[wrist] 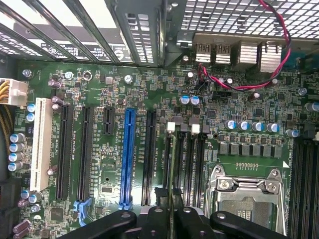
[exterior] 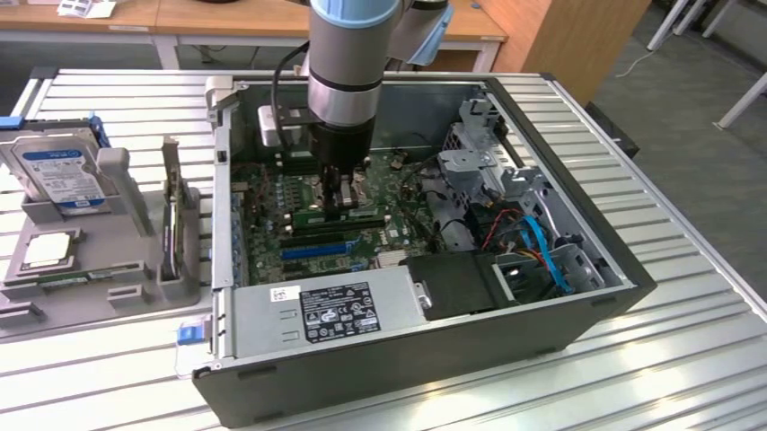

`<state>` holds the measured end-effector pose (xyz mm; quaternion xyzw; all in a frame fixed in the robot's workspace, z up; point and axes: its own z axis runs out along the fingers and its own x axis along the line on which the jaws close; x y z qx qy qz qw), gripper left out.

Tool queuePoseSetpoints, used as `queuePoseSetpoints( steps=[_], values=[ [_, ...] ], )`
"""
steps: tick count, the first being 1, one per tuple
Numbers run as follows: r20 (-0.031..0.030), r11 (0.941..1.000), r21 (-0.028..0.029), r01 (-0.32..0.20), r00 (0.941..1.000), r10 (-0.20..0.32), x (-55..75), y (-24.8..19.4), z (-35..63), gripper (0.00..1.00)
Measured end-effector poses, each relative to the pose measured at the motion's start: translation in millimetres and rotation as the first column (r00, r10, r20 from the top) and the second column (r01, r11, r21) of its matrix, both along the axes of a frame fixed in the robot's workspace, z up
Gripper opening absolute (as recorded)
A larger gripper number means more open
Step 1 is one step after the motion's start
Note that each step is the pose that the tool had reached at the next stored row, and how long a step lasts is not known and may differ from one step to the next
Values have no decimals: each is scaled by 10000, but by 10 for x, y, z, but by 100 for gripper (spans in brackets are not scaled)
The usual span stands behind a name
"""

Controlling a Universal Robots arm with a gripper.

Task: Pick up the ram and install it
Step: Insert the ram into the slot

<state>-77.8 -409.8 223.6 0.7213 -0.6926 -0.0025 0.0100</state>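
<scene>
Green ram (exterior: pixel 363 215) sits pinched between the gripper's (exterior: pixel 340 199) fingers, low over the motherboard (wrist: pixel 149 94) near the computer case's (exterior: pixel 605 301) middle.

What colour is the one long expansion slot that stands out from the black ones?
Blue. The long expansion slot shows best in the wrist view.

Inside the open computer case (exterior: pixel 480 359), claw (exterior: pixel 339 201) tight on the ram (exterior: pixel 365 216) over the motherboard (exterior: pixel 266 193).

arm (exterior: pixel 348 54): cut by top edge | ram (wrist: pixel 172 199): partly hidden by gripper (wrist: pixel 172 214)
</scene>
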Motion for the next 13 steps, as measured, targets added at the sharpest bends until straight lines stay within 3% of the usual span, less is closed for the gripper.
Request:
queuePoseSetpoints(
  steps=[13],
  values=[
    [11, 10000, -1, 0, 10000, 0, 3, 0, -20, 13]
  ],
)
